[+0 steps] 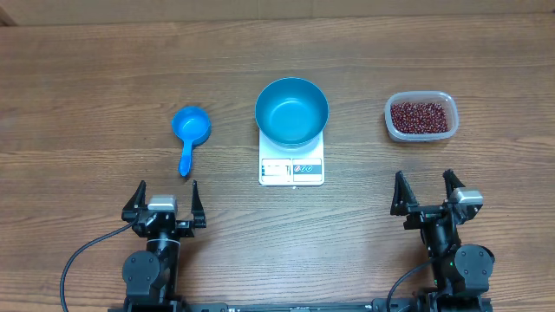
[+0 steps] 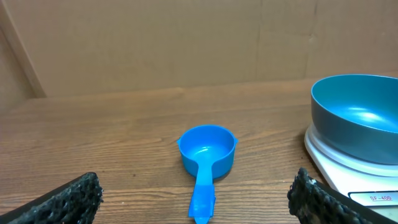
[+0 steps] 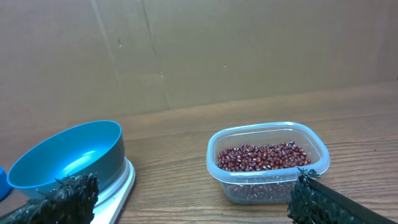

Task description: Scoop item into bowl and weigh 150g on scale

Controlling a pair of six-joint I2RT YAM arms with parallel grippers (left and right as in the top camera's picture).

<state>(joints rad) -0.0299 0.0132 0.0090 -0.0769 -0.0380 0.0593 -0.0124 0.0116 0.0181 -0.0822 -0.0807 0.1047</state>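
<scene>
While both arms hover well above the table at its near edge, the views read as follows.

Overhead, arms: the left gripper (image 1: 165, 196) and the right gripper (image 1: 427, 187) point away from their bases, fingers spread wide, nothing between them.
Overhead, task things: the large round bright blue bowl (image 1: 291, 111) stands on the small flat white square kitchen scale (image 1: 291, 165) at the middle of the brown wooden table (image 1: 87, 87).
Overhead, beans: the small dark red-brown beans (image 1: 421, 117) fill the clear rounded-rectangular plastic tub (image 1: 421, 135), well right of the scale and ahead of the right gripper.
Overhead, scoop: the small blue handled plastic scoop (image 1: 189, 133) lies left of the scale, handle toward the left gripper.
Overhead, writing: the scale's front panel carries labels too small to read.

Left wrist, pose: both black textured fingertips (image 2: 68, 198) stand far apart at the lower corners, holding nothing.
Left wrist, writing: "SF-400" shows on the scale's edge, unreadable from overhead.
Left wrist, extra: the scoop's hollow is bare; a cardboard wall (image 2: 155, 43) stands behind.

Right wrist, pose: fingertips (image 3: 69, 194) wide apart, empty.
Right wrist, extra: the beans are seen through the tub's side wall; the bowl sits at left.
</scene>
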